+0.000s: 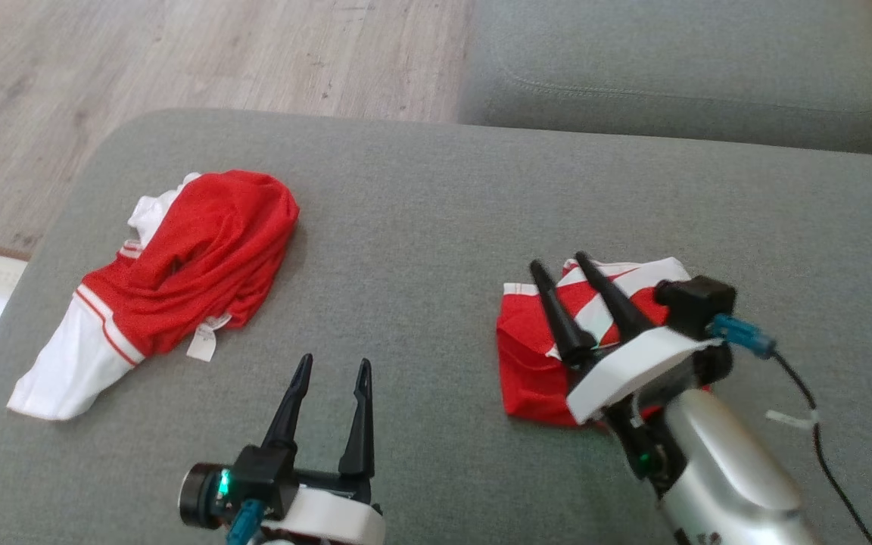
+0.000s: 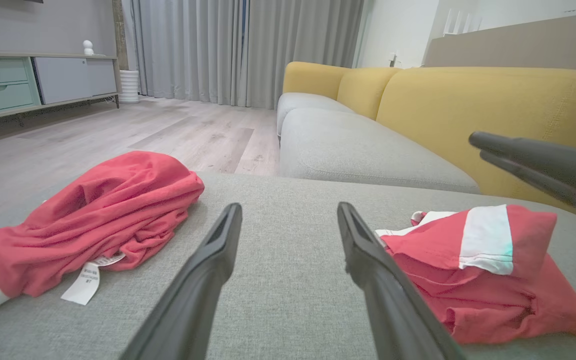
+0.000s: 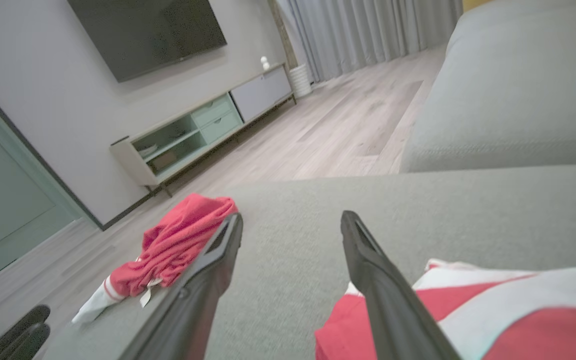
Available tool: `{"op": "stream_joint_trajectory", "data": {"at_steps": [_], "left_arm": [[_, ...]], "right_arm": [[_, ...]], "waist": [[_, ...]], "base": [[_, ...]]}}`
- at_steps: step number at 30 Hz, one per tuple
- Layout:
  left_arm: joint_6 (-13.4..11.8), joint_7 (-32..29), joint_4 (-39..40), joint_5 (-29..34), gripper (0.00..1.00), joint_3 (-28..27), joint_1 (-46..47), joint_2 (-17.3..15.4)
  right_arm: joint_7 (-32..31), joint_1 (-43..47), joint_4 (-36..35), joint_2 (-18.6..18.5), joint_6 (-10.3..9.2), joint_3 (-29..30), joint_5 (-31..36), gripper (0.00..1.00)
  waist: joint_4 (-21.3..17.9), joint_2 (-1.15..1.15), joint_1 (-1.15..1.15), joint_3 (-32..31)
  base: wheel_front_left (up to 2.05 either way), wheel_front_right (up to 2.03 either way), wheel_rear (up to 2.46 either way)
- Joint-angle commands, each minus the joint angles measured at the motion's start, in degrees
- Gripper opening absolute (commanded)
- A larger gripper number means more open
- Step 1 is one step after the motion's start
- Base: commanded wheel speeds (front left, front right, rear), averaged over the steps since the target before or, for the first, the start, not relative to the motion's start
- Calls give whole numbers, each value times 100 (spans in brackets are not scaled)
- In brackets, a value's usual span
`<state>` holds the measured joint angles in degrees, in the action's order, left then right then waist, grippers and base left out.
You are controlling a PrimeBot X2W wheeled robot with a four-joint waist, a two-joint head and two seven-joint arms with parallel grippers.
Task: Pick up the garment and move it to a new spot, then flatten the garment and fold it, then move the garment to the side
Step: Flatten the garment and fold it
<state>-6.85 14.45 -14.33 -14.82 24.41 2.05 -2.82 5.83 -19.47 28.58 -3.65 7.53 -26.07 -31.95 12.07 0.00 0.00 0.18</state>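
A folded red garment with white stripes lies on the grey sofa seat, right of centre; it also appears in the left wrist view and the right wrist view. My right gripper hovers over it, open, with nothing between its fingers. My left gripper stands open near the front edge, over bare cushion between the two cloths. The right gripper's dark fingers show at the right of the left wrist view.
A second, crumpled red and white garment with a white label lies on the seat's left part. Beyond the seat are another grey cushion, a yellow backrest and wooden floor.
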Motion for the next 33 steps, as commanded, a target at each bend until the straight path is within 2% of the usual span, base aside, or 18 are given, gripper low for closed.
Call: {"op": "stream_joint_trajectory", "data": {"at_steps": [1,7,8,9,15,19,26,33], "left_arm": [[-29,55,207,-54,100,-159,113,-6],[-23,55,230,-66,100,-133,69,-6],[-18,55,237,-60,100,-123,64,-6],[-16,55,241,-53,100,-115,58,-6],[-2,55,260,-19,100,-113,-6,-6],[16,55,254,-34,100,-72,-5,-6],[61,55,189,-112,100,97,136,-6],[59,55,116,-186,100,230,296,-6]], "right_arm": [[103,-198,-269,25,-4,139,188,100],[60,250,-514,-342,-4,707,683,100],[24,378,-587,-416,-4,791,754,76],[-28,514,-666,-488,-4,866,810,1],[-714,1293,-1098,-931,-4,1083,1169,0],[-1032,1406,-1194,-972,-4,1199,1320,0],[-1343,884,-503,-917,-4,1017,1328,0],[-897,-174,306,-709,-4,632,1103,0]], "waist": [[-74,0,0,-49],[-164,0,0,-119],[-170,0,0,-128],[-176,0,0,-139],[-205,0,0,-167],[-175,0,0,-130],[98,0,0,29],[427,0,0,246]], "base": [[0,0,0],[0,0,0],[0,0,0],[0,0,0],[0,0,0],[0,0,0],[0,0,0],[0,0,0]]}}
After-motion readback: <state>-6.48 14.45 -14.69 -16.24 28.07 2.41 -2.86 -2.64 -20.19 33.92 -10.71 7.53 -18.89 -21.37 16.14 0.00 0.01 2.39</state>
